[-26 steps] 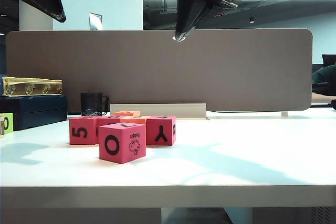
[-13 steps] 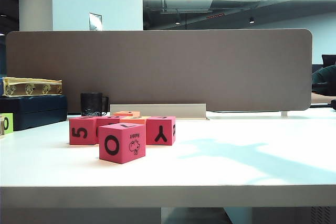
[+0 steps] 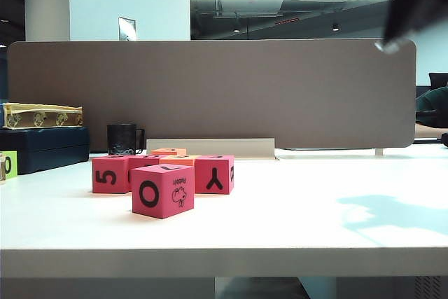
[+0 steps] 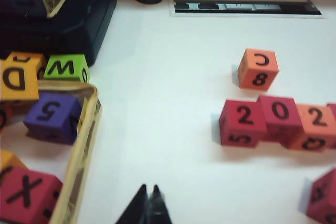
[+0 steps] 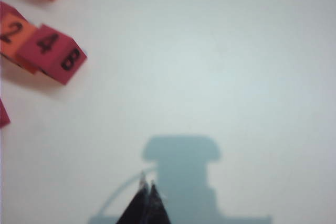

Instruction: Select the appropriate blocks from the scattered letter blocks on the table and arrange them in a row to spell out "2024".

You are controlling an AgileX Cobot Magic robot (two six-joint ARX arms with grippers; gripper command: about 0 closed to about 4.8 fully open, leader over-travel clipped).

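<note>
On the wide white smooth-topped table (image 4: 157,129), the row looks finished. In the left wrist view three foam cubes sit side by side, touching: a pink-red block with "2" on top (image 4: 241,123), a pink-red block with "0" on top (image 4: 279,116) and an orange block with "2" on top (image 4: 314,124). The right wrist view shows the end of the line: a pink-red block with "4" on top (image 5: 51,52) pressed against that orange "2". Read together, the tops spell 2024, though no single picture shows all four at once.

An orange block marked "C" and "8" (image 4: 258,68) stands apart from the row, at about 12 o'clock from the "2"–"0" pair in the left wrist view. In the exterior view, a pink-red block with "O" and a small animal drawing (image 3: 163,190) sits nearest the camera, at 6 o'clock from the group. Spare blocks lie in a yellow-rimmed box (image 4: 86,145) at 9 o'clock from the row.

The left gripper (image 4: 148,203) has its fingers pressed together on nothing, above bare table. The right gripper (image 5: 147,198) is likewise closed and empty, well apart from the blocks; it shows blurred at 2 o'clock in the exterior view. In my judgement nothing remains but parking the arms.
</note>
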